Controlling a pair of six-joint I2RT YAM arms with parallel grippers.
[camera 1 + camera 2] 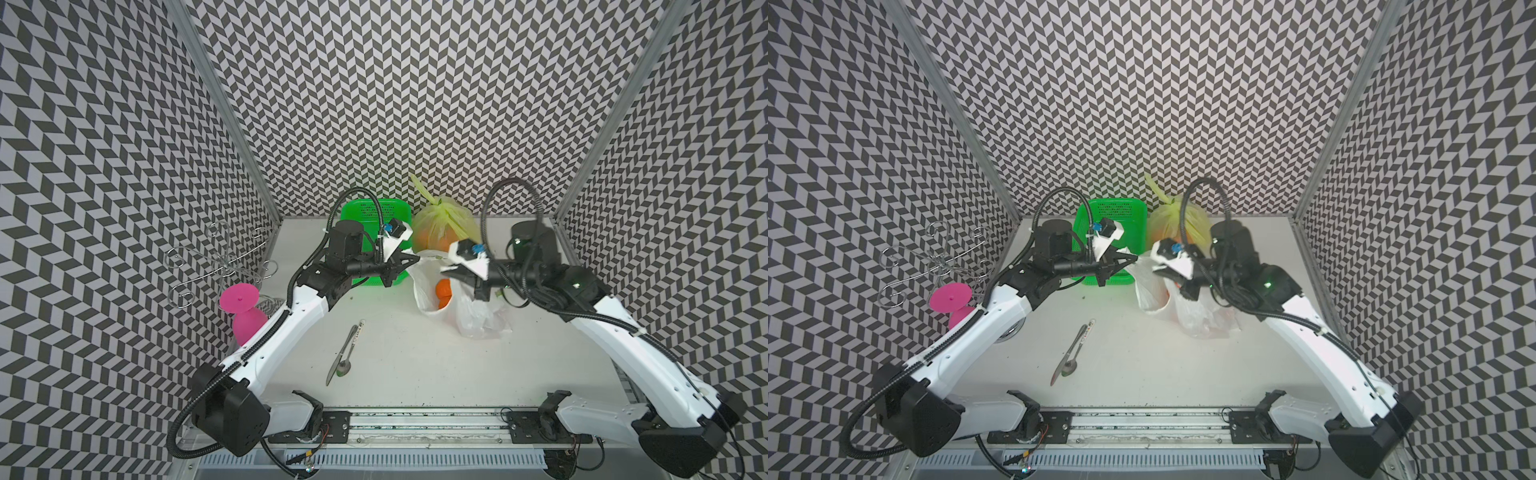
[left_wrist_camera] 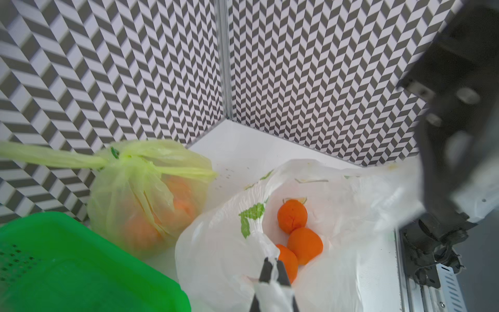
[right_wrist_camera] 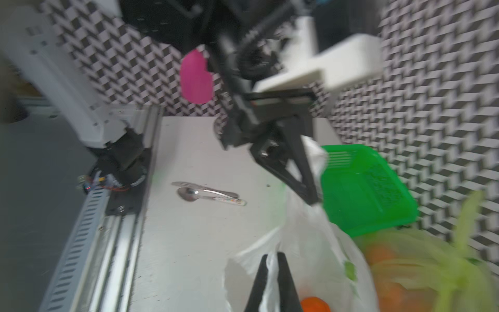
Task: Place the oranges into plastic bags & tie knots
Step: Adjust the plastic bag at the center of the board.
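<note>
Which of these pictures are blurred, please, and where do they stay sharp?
Right wrist view: smeared throughout, the spoon and green basket soft. Left wrist view: the oranges and yellow-green bag are crisp, only the near dark arm blurred. Both top views: sharp, walls bowed outward.

At the tabletop's (image 1: 415,374) far edge, a basket (image 1: 361,216) sits left of a knotted bag (image 1: 442,222) holding oranges. Just before that bag, an open bag (image 1: 469,307) with three oranges (image 2: 299,237) inside spreads toward the right edge. A knife (image 1: 343,355) and spoon (image 1: 345,365) lie side by side near the middle. A goblet (image 1: 243,307) and wire rack (image 1: 216,259) stand at the left edge.
</note>
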